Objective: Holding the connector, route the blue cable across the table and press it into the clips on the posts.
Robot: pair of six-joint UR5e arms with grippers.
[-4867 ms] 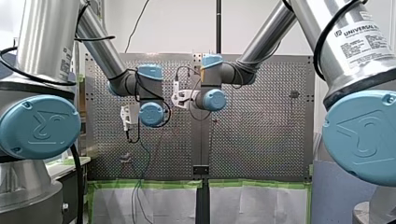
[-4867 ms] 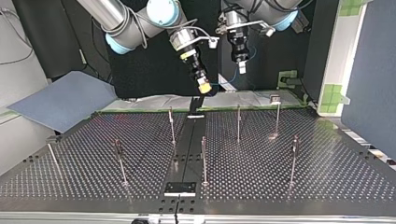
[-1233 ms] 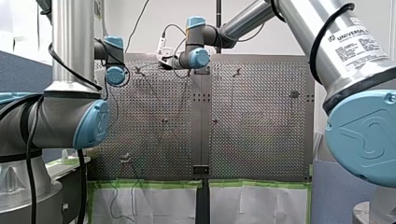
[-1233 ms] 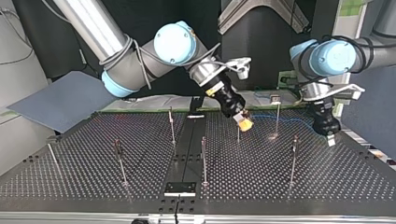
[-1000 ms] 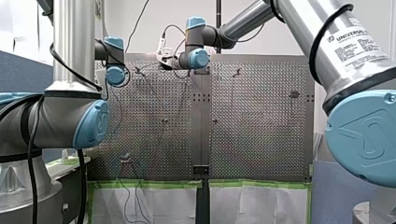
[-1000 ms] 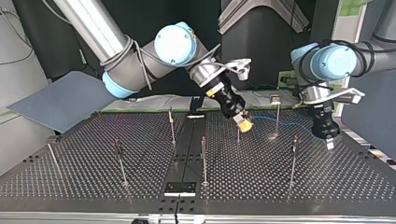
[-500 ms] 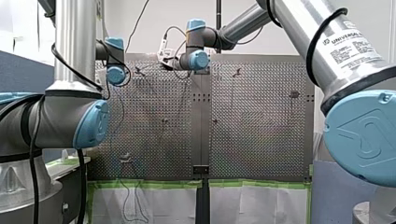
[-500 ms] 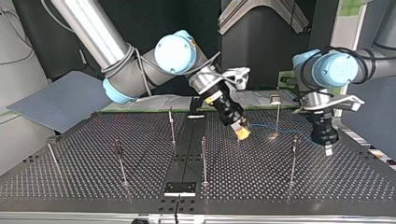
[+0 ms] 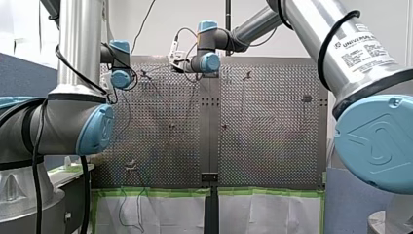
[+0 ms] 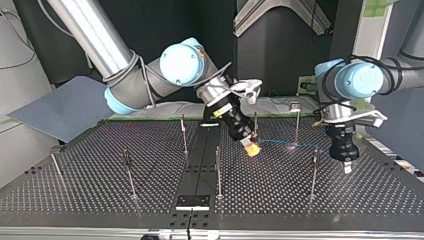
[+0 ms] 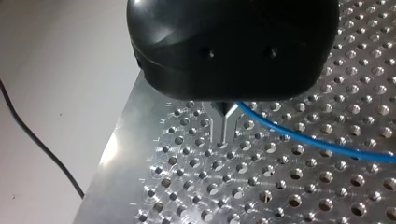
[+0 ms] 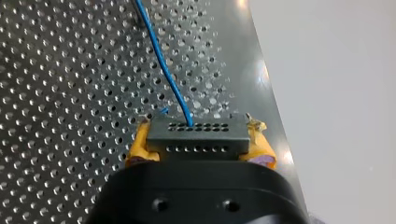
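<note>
Grey perforated metal desk: open surface at 6 o'clock of both grippers in the top view. In each wrist view its edge lies close beside the gripper.
Thin metal posts: one at 7 o'clock of my right gripper, one at 9 o'clock of my left gripper.
Dark rectangular holed connector: clamped between the right gripper's yellow pads, long axis across them.
Thin blue cable: runs 9-to-3 o'clock from the connector to my left gripper, whose metal fingers are closed on it.
</note>
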